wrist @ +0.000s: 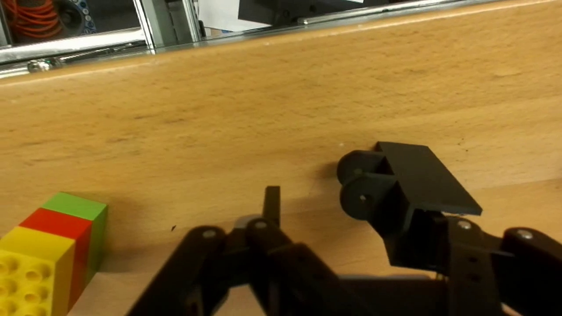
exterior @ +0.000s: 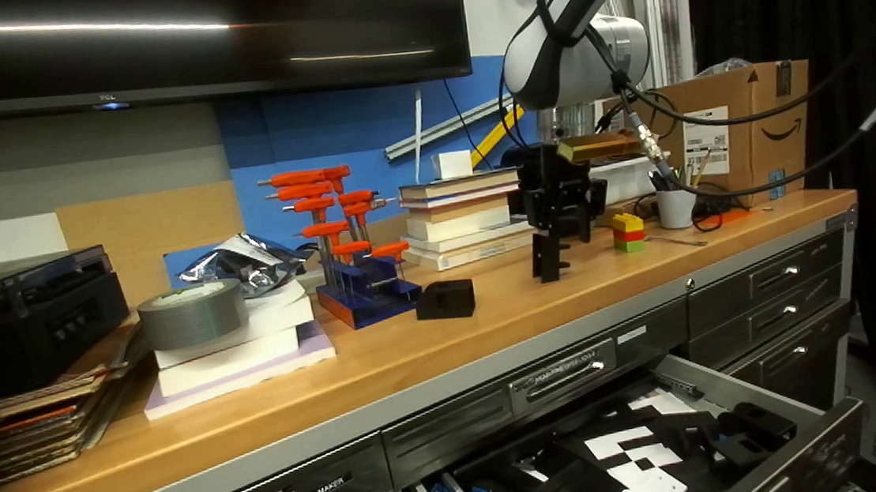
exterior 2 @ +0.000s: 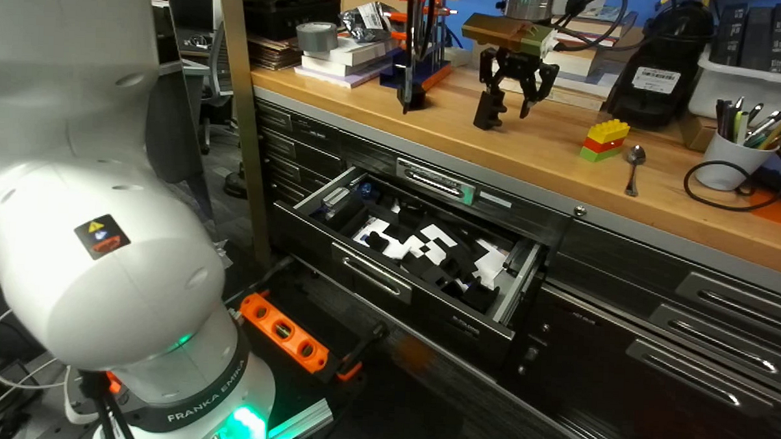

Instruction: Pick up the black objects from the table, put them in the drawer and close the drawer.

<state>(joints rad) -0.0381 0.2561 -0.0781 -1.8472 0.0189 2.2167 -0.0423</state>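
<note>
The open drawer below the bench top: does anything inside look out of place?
Yes: in the drawer, black parts lie at mixed angles among black-and-white patterned pieces, so it looks jumbled. I can't tell whether anything is damaged.

It's a wkshp-type lab, w/ robot arm [exterior 2: 118, 197] & T-handle tools [exterior: 326, 230].

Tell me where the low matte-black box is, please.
In an exterior view, the low matte-black box sits mid-picture on the wooden workbench, just right of the blue stand holding orange-handled hex keys.
</note>
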